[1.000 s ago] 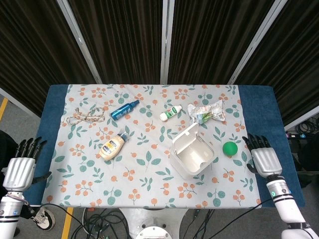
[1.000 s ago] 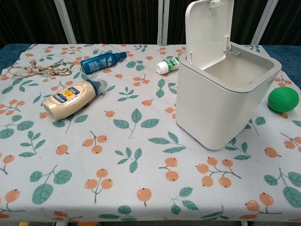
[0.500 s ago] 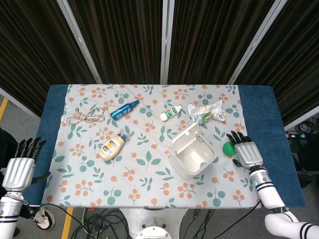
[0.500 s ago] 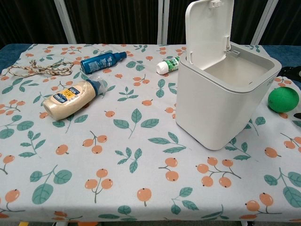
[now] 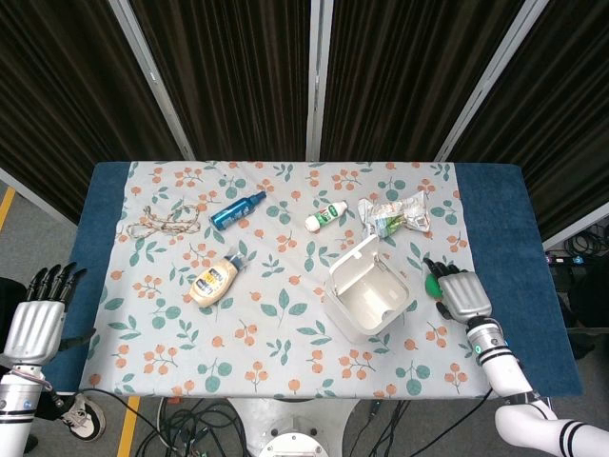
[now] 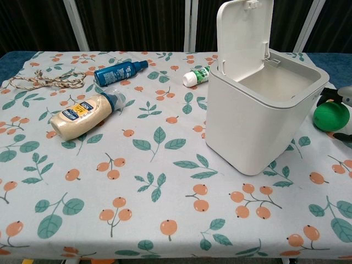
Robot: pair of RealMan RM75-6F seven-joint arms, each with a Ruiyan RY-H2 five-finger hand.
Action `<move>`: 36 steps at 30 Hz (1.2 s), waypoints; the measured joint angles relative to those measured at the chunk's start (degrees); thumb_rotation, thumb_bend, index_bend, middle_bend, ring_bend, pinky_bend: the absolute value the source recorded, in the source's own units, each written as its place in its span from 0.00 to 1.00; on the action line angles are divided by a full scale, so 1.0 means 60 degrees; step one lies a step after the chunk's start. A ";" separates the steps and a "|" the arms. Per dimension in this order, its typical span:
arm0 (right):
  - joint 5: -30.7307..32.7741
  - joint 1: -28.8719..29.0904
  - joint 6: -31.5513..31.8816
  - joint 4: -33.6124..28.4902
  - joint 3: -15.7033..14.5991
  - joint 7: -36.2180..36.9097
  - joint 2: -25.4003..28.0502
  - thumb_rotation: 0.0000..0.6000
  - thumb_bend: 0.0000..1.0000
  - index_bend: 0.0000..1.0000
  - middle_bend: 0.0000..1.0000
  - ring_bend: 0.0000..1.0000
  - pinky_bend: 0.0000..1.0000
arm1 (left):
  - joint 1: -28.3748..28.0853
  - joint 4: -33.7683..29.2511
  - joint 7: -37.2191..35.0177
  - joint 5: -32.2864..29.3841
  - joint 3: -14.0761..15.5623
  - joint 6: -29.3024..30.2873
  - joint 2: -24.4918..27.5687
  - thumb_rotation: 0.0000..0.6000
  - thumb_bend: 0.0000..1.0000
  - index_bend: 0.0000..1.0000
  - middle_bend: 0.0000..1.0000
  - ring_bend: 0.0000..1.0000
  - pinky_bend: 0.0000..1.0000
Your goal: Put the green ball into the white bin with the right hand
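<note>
We see dark fingers of the right hand draped over the small round green ball, mostly covering it from above; from the chest camera the fingertips sit at the ball's top and another shows at its lower right, but we cannot tell whether they actually grip it. The green ball rests on the bench, just beside the right wall of the white plastic bin, outside it. The bin stands upright with its hinged lid tipped up and its inside showing.

Over on the other side, the left hand hangs off the bench's left edge, fingers straight, slightly apart, holding nothing.

Spread across the floral cloth we have a cream squeeze bottle with a yellow label lying on its side, a blue spray bottle behind it, a tangle of tan rope at far left, a small white tube with a green label, and a crinkled clear wrapper behind the bin.
</note>
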 measured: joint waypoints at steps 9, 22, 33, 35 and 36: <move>-0.0216 -0.0057 0.0385 -0.0020 -0.0099 0.0148 -0.0027 1.00 0.38 0.34 0.43 0.45 0.62 | -0.0019 0.0297 -0.0272 -0.0028 -0.0048 0.0002 -0.0138 1.00 0.00 0.11 0.01 0.00 0.05; -0.0956 -0.0319 0.1465 -0.0569 0.0012 0.0963 0.0484 1.00 0.42 0.49 0.53 0.52 0.68 | -0.0040 0.0209 -0.0215 -0.0096 -0.0056 -0.0062 -0.0084 1.00 0.00 0.11 0.01 0.00 0.05; -0.2316 -0.0685 0.2873 -0.3128 0.0293 0.1503 0.2378 1.00 0.41 0.50 0.53 0.52 0.69 | -0.0051 0.0228 -0.0255 -0.0046 -0.0024 -0.0069 -0.0089 1.00 0.00 0.11 0.01 0.00 0.05; -0.2658 -0.0672 0.2904 -0.3630 0.0279 0.1550 0.2654 1.00 0.41 0.50 0.53 0.52 0.69 | -0.0048 0.0232 -0.0247 -0.0033 -0.0011 -0.0067 -0.0089 1.00 0.00 0.11 0.01 0.00 0.05; -0.2801 -0.0647 0.2881 -0.3826 0.0266 0.1579 0.2746 1.00 0.41 0.50 0.53 0.52 0.69 | -0.0050 0.0224 -0.0237 -0.0029 -0.0010 -0.0067 -0.0083 1.00 0.00 0.11 0.01 0.00 0.05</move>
